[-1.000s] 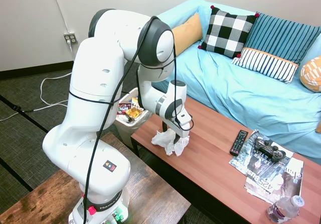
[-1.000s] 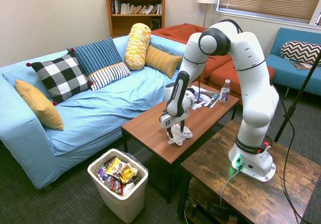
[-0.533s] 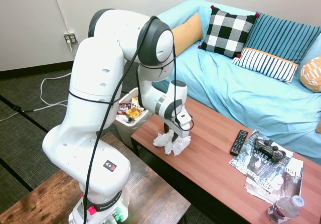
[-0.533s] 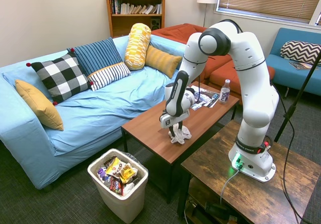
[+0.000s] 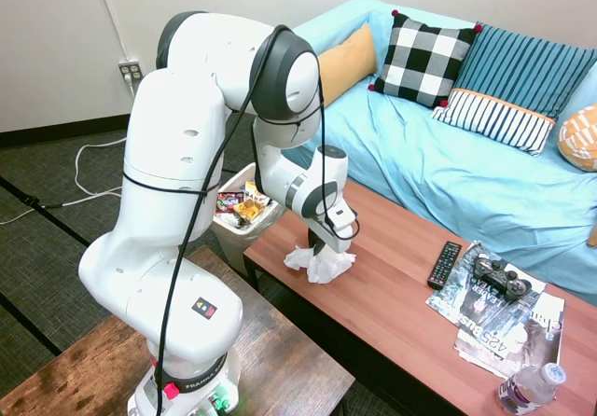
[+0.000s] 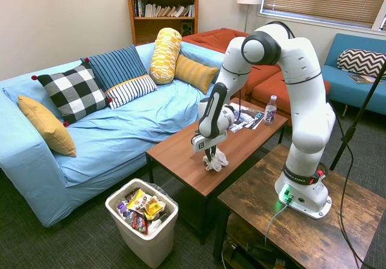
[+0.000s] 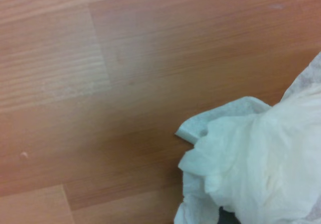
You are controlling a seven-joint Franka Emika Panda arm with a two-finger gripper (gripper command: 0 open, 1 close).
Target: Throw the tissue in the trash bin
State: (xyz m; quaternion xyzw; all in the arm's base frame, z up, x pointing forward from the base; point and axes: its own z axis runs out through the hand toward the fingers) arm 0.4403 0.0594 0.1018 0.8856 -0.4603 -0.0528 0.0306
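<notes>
Your white Franka arm reaches down over the near-left end of the reddish-brown wooden coffee table (image 5: 410, 313), and its two-finger gripper (image 5: 320, 250) is pressed into the top of the crumpled white paper tissue (image 5: 320, 265). From both exterior views the fingers look closed on the tissue, with the wad bunched up around them. The tissue's lower folds appear to touch the tabletop or hang just above it; you cannot tell which from these angles.

In the second exterior view the gripper (image 6: 210, 157) sits over the tissue (image 6: 215, 160) near the table edge closest to the bin. In the wrist view the tissue (image 7: 256, 169) fills one corner of the picture, wrinkled and slightly out of focus, with bare wood grain of the table (image 7: 125, 83) across the rest.

The off-white rectangular plastic trash bin (image 6: 152, 242) stands on the dark carpet beside the short end of the table, below table height, with colourful snack wrappers inside. The tissue is not over the bin; it is over the tabletop, near that end.

Further along the table lie a black remote control (image 5: 444, 264), a dark game controller (image 5: 499, 275) on glossy magazines (image 5: 508, 327), and a clear plastic water bottle (image 5: 529, 388) at the far corner. A light-blue covered sofa (image 5: 448, 155) runs behind the table.
</notes>
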